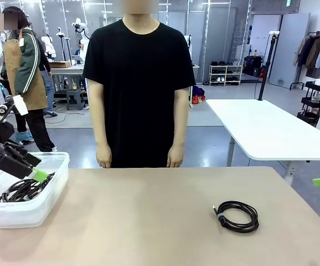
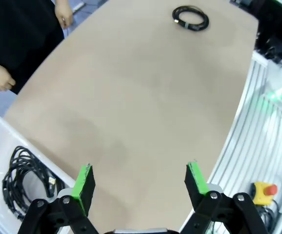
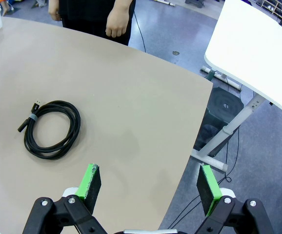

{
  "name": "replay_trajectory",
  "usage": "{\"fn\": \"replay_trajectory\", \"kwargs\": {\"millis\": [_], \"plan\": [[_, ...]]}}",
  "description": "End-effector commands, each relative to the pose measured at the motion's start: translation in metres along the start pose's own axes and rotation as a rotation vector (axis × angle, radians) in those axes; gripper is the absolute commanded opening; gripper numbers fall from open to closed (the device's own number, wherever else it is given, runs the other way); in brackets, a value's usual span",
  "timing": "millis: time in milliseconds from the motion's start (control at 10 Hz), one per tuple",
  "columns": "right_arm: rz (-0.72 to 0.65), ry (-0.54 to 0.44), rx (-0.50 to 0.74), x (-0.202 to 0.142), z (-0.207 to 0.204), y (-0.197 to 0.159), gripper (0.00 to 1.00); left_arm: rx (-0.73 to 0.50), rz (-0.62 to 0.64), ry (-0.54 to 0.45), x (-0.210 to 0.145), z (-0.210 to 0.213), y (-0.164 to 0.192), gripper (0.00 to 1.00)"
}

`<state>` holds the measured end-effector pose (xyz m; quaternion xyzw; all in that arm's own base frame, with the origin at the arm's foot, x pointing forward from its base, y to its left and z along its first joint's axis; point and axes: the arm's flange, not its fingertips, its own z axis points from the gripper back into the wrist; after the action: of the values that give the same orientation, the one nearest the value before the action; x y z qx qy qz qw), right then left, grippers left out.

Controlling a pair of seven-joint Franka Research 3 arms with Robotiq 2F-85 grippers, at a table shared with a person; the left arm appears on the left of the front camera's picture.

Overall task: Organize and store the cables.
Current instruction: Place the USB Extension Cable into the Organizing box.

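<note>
Remaining: one coiled cable [image 1: 236, 216] loose on table [image 1: 149, 221], ahead-left of right gripper [image 3: 149, 187], wide open, empty; stored: cables [image 1: 21, 189] in bin [image 1: 49, 194] beneath left gripper [image 2: 139, 184], open, empty

A grey-blue floor [image 1: 215, 119] is seen beyond the beige worktop [image 1: 160, 210]. A white table [image 1: 271, 130] on light metal legs is placed to the right. A low shoe rack [image 1: 225, 73] is set against the far glass partition [image 1: 215, 27]. A clothes rail [image 1: 315, 52] with hung garments and a black trolley [image 1: 315, 100] are located at far right.
</note>
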<state>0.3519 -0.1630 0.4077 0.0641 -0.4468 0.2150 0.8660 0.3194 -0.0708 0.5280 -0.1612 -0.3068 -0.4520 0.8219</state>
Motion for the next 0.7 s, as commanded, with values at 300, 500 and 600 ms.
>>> {"fn": "replay_trajectory", "kwargs": {"millis": [300, 500, 600], "plan": [[-0.032, 0.156, -0.011, 0.084, -0.001, 0.074, 1.00, 0.006, 0.001, 0.017, 0.002, -0.001, -0.005, 0.94], [-0.066, 0.313, -0.045, 0.128, -0.039, 0.117, 1.00, 0.006, 0.001, 0.017, 0.002, -0.001, -0.005, 0.94], [-0.110, 0.374, -0.052, 0.143, -0.058, 0.136, 1.00, 0.006, 0.001, 0.017, 0.002, -0.001, -0.005, 0.94]]}}
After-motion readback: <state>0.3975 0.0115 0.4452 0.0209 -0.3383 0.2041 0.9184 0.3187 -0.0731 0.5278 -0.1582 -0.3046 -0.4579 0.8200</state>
